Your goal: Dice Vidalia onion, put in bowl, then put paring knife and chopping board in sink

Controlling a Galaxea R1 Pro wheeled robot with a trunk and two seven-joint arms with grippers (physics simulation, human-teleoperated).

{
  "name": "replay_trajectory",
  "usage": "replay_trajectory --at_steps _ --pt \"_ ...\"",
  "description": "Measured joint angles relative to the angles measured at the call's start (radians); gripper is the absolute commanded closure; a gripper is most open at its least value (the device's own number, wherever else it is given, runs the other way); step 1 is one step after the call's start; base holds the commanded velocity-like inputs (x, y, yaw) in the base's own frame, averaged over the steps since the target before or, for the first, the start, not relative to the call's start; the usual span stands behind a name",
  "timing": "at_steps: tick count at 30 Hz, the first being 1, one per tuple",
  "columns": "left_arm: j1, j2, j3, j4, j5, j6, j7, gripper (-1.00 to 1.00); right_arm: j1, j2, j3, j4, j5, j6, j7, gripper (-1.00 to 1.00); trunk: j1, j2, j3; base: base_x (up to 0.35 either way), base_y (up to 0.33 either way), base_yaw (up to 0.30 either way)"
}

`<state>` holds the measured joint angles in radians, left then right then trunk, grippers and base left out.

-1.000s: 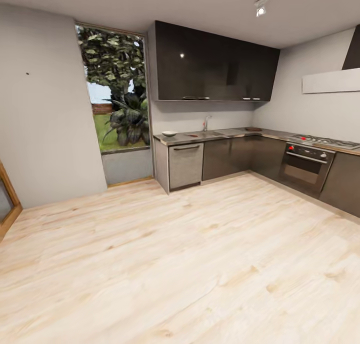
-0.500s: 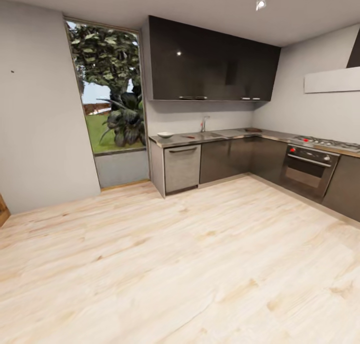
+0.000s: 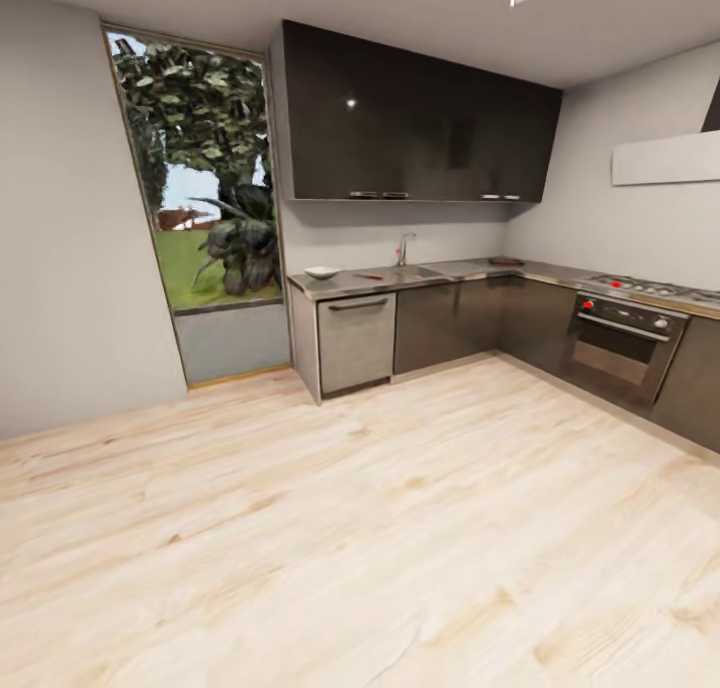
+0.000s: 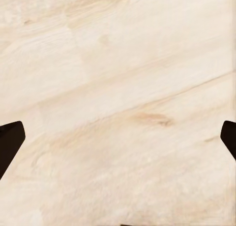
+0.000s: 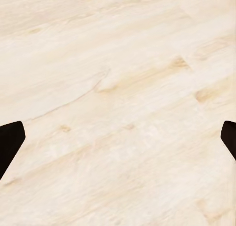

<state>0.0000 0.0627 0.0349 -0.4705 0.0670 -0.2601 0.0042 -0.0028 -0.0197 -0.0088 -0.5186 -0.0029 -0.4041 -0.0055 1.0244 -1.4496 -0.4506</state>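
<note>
Both end effectors gape over floor; bowl (image 3: 321, 271) sits on countertop (image 3: 345, 285).

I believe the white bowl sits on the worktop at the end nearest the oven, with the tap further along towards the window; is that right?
Not quite. In the head view the white bowl sits on the worktop at the end nearest the window, and the tap stands further along towards the oven, not the other way round.

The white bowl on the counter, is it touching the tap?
Apart. In the head view the bowl sits near the countertop's left end, while the tap stands farther right, with bare grey top between them.
</note>
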Motion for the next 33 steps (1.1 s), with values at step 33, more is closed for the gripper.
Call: replay_trajectory --at_steps 33 --pt "0.000 0.000 0.000 0.000 0.000 0.000 0.000 -1.00 0.000 0.000 0.000 0.000 0.000 -0.001 0.000 -1.00 0.000 0.000 0.000 0.304 -0.164 0.000"
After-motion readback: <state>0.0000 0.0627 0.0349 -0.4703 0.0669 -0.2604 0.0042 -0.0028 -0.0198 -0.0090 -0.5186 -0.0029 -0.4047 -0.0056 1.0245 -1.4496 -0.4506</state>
